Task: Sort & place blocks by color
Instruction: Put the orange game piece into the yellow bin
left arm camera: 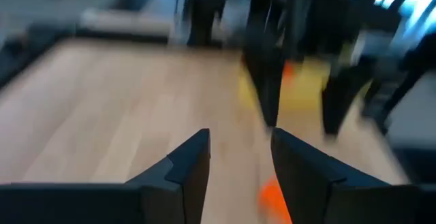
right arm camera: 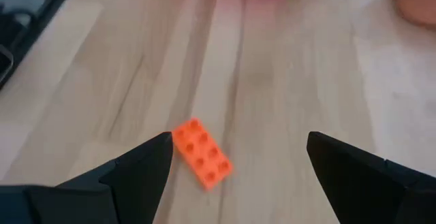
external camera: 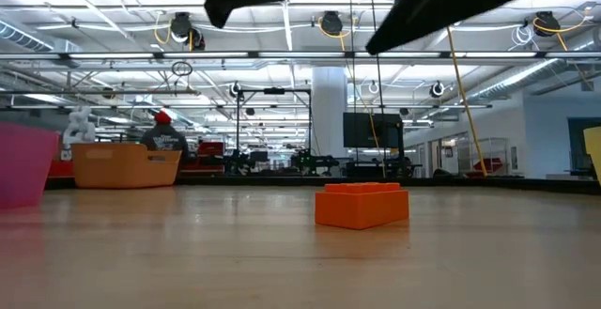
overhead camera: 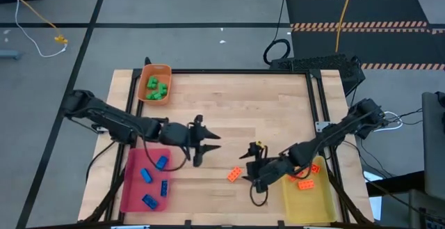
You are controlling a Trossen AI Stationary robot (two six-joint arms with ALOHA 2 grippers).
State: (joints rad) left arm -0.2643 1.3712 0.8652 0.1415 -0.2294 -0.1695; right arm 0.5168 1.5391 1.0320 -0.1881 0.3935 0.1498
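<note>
- The bench (overhead camera: 222, 111) carries three trays spread along its edges, which looks like one tray per colour, leaving the middle free as a working area.
- The pink tray (overhead camera: 132, 187) sits at the near left corner within the left arm's reach; I count four blue blocks (overhead camera: 154, 179) inside it.
- The yellow tray (overhead camera: 309, 198) sits at the near right corner under the right arm; three orange blocks (overhead camera: 307, 177) show in it, though the arm may hide more.
- The orange tray (overhead camera: 154, 83) stands at the far left edge and holds a cluster of green blocks (overhead camera: 156, 88); they overlap, so I can only say roughly four.
- The left gripper (overhead camera: 208, 145) hangs above the bench middle, just beyond the pink tray, holding nothing; its fingers (left arm camera: 191, 163) stand partly apart with bare wood between them.
- The right gripper (overhead camera: 252, 166) hovers low over the middle, beside the yellow tray; its fingers (right arm camera: 136, 173) are spread wide and empty, apparently lined up for a pick.
- One orange block (right arm camera: 201, 152) lies loose and flat on the wood, studs up, between the two grippers and near the right one's fingers; it is the only block not yet in a tray, and the yellow tray is its likely home.
</note>
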